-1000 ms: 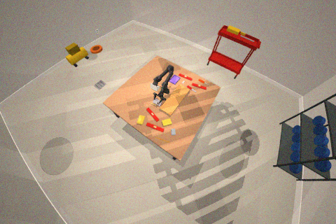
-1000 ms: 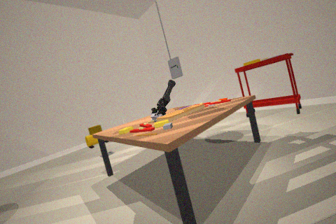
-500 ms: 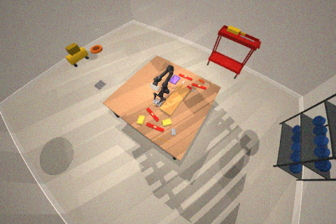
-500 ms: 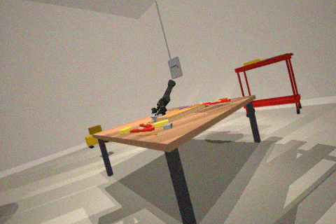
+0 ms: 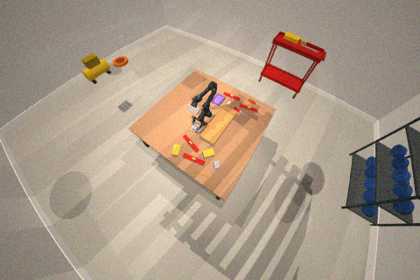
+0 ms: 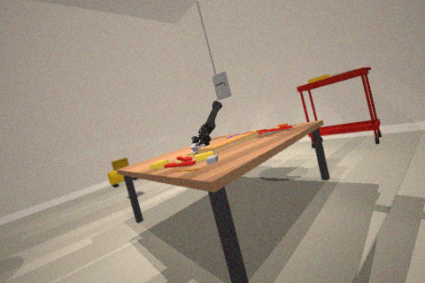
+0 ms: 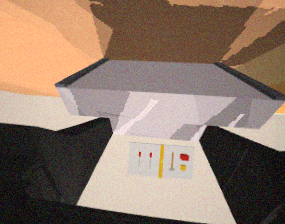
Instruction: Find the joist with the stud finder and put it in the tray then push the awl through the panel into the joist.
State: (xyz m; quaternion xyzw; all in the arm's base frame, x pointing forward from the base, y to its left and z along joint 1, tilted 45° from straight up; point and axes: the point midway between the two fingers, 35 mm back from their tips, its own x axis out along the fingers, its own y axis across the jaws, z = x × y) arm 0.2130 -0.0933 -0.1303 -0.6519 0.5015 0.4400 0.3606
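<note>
1. You have a grey piece point(image 5: 196, 128) point(image 6: 195, 147) point(image 7: 168, 82) at the gripper point(image 5: 199, 121) point(image 6: 196, 141) point(image 7: 155, 120), low over or on the table point(image 5: 162, 127) point(image 6: 186, 178); I take it for the stud finder, identity unconfirmed.
2. Pincer: the fingers stand wide apart. You cannot tell from these views whether they clamp the grey piece.
3. With twelve at the top of the overhead view, your long yellow-orange panel point(image 5: 219, 126) point(image 6: 232, 141) lies at three o'clock, near the gripper.
4. A purple rectangular piece point(image 5: 218, 99) lies at one o'clock, beside the arm point(image 5: 212, 89) point(image 6: 211, 121). A small red-handled tool point(image 5: 237, 109) lies at two; you cannot confirm it as the awl.
5. Two yellow blocks, one point(image 5: 176, 150) point(image 6: 159, 164) toward seven, the other point(image 5: 208, 153) point(image 6: 204, 156) between five and six.
6. Off the table: red cart point(image 5: 283, 80) point(image 6: 336, 80) at two, yellow machine point(image 5: 96, 70) point(image 6: 116, 178) at ten, rack point(image 5: 365, 206) of blue balls at four.
</note>
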